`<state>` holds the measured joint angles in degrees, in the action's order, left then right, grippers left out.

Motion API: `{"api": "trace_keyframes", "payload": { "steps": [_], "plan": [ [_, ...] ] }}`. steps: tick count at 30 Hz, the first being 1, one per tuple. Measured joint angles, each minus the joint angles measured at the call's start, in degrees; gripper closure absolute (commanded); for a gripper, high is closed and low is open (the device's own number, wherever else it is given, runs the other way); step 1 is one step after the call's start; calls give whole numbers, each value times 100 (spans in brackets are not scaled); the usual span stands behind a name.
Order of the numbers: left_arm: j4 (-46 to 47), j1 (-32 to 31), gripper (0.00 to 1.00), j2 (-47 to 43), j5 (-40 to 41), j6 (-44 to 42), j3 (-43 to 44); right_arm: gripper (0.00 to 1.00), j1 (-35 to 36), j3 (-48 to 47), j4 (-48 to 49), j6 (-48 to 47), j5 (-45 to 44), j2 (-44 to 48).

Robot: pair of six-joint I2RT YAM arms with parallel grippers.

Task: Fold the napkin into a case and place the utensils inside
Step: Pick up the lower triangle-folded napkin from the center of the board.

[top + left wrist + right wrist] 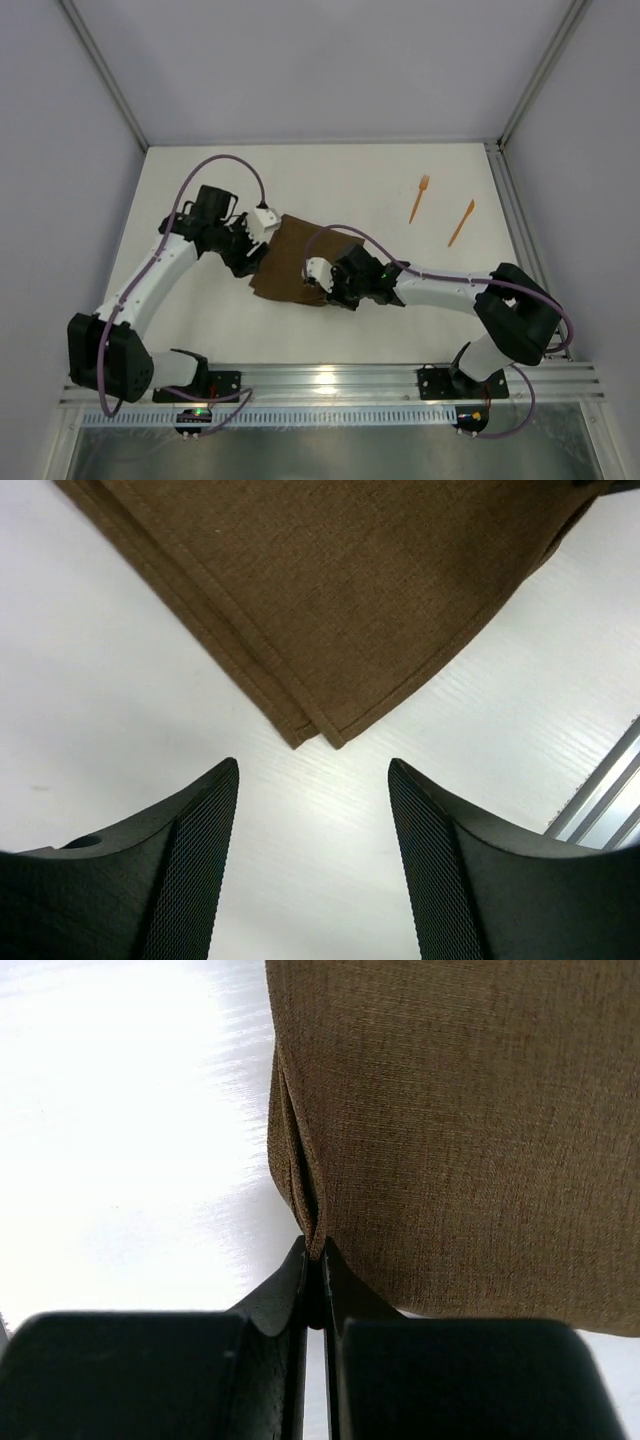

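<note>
The dark brown napkin lies folded in layers on the white table, between the two arms. My left gripper hangs open just off its left edge. In the left wrist view the napkin's layered corner points at the empty gap of the gripper, without touching it. My right gripper is shut on the napkin's near right edge. The right wrist view shows the gripper pinching a fold of the napkin. Two orange utensils lie apart at the far right: a fork and a plain pointed piece.
A metal rail runs along the near table edge behind the arm bases and shows in the left wrist view. Metal frame posts border the table on the right and left. White walls enclose the back.
</note>
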<state>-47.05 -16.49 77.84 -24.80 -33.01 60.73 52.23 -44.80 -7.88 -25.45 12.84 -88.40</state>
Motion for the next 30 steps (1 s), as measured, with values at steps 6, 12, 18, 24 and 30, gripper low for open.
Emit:
{"api": "trace_keyframes", "payload": {
  "steps": [6, 12, 18, 24, 30],
  "plan": [
    [-1130, 0, 15, -946, 498, -1405, 463, 97, -645, 2, 72, 636, 868, 72],
    [-588, -1453, 10, -2455, 1263, -2706, -1209, 97, -1003, 168, 562, 1307, 1589, 74],
    [1239, -3053, 1, -1257, 2098, -2494, -2396, 97, -1309, 363, 953, 1722, 2190, 74],
    [2802, -3235, 7, 164, 2791, -1880, -2055, 97, -1663, 466, 1174, 1930, 2612, 20],
    [3460, -3353, 22, 743, 3294, -1506, -1904, 97, -1751, 518, 1384, 2120, 2793, -37]
  ]
}}
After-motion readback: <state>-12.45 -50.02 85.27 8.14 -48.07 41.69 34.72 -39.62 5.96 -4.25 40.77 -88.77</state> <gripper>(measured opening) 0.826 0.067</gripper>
